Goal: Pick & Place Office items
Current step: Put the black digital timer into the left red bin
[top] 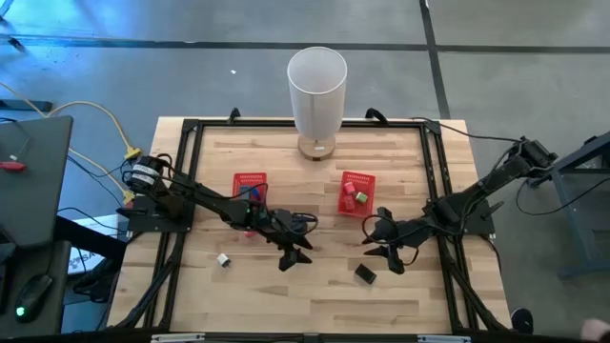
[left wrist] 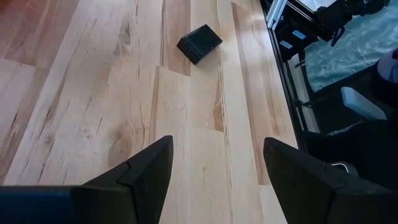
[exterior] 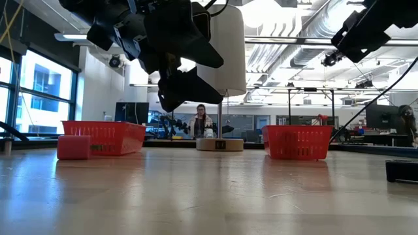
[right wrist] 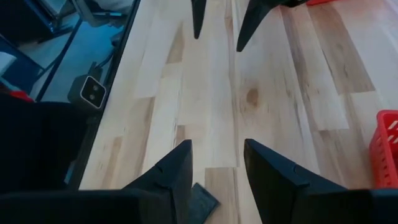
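Note:
My left gripper (top: pixel 294 254) (left wrist: pixel 217 142) hovers open over bare wood near the table's middle, pointing toward the right. A small black block (top: pixel 365 273) (left wrist: pixel 199 43) lies flat on the table ahead of it. My right gripper (top: pixel 379 250) (right wrist: pixel 217 143) is open too, just above and to the far side of that block (right wrist: pixel 202 200), facing the left gripper. A small pale block (top: pixel 223 259) rests on the wood to the left. Red and green items (top: pixel 355 194) lie in the right basket (top: pixel 370 181), and a blue one (top: pixel 255 191) lies in the left basket (top: pixel 238 181).
A tall white cylinder (top: pixel 316 90) stands on a round base at the table's far middle. A black frame rail (top: pixel 181 191) runs around the tabletop. Bare wood lies along the near edge. In the low view a person (exterior: pixel 201 123) shows far off in the room behind.

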`<action>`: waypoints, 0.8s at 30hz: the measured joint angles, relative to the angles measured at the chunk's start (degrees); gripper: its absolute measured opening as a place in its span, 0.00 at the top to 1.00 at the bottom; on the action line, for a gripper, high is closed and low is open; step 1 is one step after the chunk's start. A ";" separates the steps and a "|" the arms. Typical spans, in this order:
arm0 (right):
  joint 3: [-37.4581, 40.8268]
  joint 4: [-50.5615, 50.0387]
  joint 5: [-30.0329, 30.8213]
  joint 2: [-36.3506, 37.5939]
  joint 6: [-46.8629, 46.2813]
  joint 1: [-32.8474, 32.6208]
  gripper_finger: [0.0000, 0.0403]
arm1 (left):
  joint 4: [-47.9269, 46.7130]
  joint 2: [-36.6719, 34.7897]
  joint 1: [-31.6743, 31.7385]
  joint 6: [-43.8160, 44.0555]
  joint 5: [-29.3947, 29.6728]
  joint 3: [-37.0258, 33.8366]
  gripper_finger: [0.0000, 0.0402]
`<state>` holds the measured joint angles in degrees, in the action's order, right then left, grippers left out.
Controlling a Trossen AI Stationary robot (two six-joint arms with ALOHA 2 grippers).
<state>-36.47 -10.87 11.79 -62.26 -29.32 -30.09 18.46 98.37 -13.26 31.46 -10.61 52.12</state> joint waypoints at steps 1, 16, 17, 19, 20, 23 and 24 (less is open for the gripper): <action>0.00 0.00 0.09 -0.18 -0.56 -0.29 0.67 | 0.01 0.00 0.00 0.00 0.00 0.00 0.39; 0.00 5.99 -13.89 -13.31 -10.97 -4.72 0.67 | 0.00 0.00 0.02 0.00 -0.02 0.00 0.39; 0.00 6.32 -15.32 -13.79 -12.85 -4.70 0.66 | 0.00 0.00 0.02 0.00 -0.02 0.00 0.39; 0.00 6.48 -16.57 -14.37 -15.50 -4.70 0.63 | 0.00 0.00 0.02 0.00 -0.02 0.00 0.39; 0.00 6.45 -16.73 -14.53 -15.90 -4.70 0.61 | 0.00 0.00 0.01 0.00 -0.02 0.00 0.39; 0.00 6.48 -17.32 -14.62 -16.01 -4.53 0.54 | 0.00 0.00 0.02 0.00 -0.02 0.00 0.39; 0.00 6.58 -17.43 -14.62 -15.98 -4.33 0.52 | 0.00 0.00 0.02 0.00 -0.02 0.00 0.39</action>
<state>-36.47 -4.29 -5.64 -76.88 -45.30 -34.42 18.46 98.37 -13.23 31.46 -10.63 52.12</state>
